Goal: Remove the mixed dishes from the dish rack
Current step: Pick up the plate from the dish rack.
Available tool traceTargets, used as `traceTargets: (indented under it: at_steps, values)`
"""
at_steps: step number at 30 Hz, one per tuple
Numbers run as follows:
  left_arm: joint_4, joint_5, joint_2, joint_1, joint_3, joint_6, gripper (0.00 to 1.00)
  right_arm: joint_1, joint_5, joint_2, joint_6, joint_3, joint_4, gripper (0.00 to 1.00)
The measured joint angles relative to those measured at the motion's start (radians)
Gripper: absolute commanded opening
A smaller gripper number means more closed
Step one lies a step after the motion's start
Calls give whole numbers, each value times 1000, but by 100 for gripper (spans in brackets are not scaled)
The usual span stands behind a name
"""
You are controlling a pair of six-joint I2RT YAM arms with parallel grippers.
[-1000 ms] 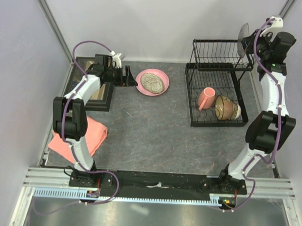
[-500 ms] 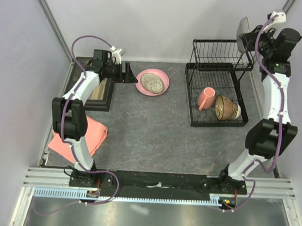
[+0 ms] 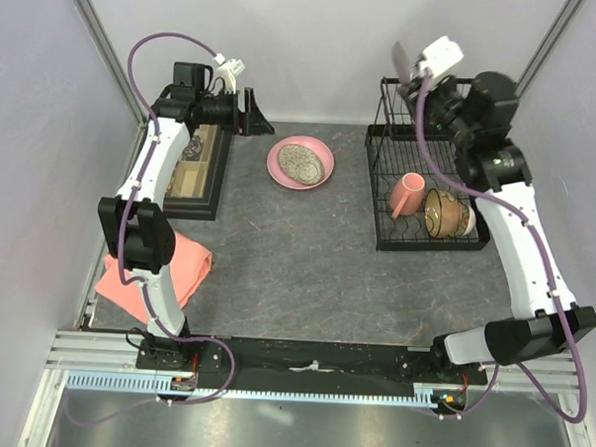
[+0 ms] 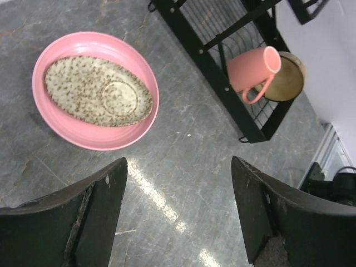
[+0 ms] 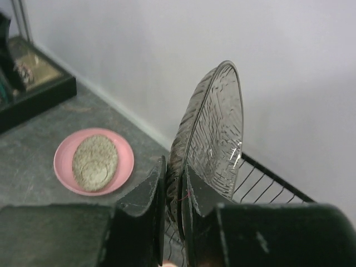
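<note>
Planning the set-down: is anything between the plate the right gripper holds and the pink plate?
Nothing visible. The clear plate in the right gripper is above the dish rack; bare table lies toward the pink plate.

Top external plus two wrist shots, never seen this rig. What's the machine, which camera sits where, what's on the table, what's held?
Two robot arms at the near edge of the table, each ending in a two-finger pincer. The top view looks down from behind them; the other two come from wrist cameras. On the table: a pink plate with a speckled plate in it, a dish rack holding a pink mug and a brown bowl, a pink cloth, a dark tray. The left pincer is open and empty. The right pincer is shut on a smoky glass plate, held on edge near the rack.
</note>
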Motion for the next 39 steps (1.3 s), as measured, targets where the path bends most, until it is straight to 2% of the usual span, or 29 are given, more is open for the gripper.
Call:
traceTargets:
  at_steps: [7, 11, 19, 27, 39]
  values:
    - [-103, 100, 93, 0, 188, -19, 81, 278, 289, -38, -212, -212, -23, 0]
    - [-132, 143, 126, 0, 217, -45, 81, 427, 454, -39, -325, -341, -21, 0]
    - [-154, 194, 143, -8, 216, -92, 81, 627, 700, -26, -481, -451, 82, 0]
    - [-134, 232, 143, -33, 189, -144, 80, 775, 845, 69, -584, -500, 181, 0]
    - [-111, 251, 143, -50, 169, -167, 80, 873, 937, 166, -666, -548, 268, 0]
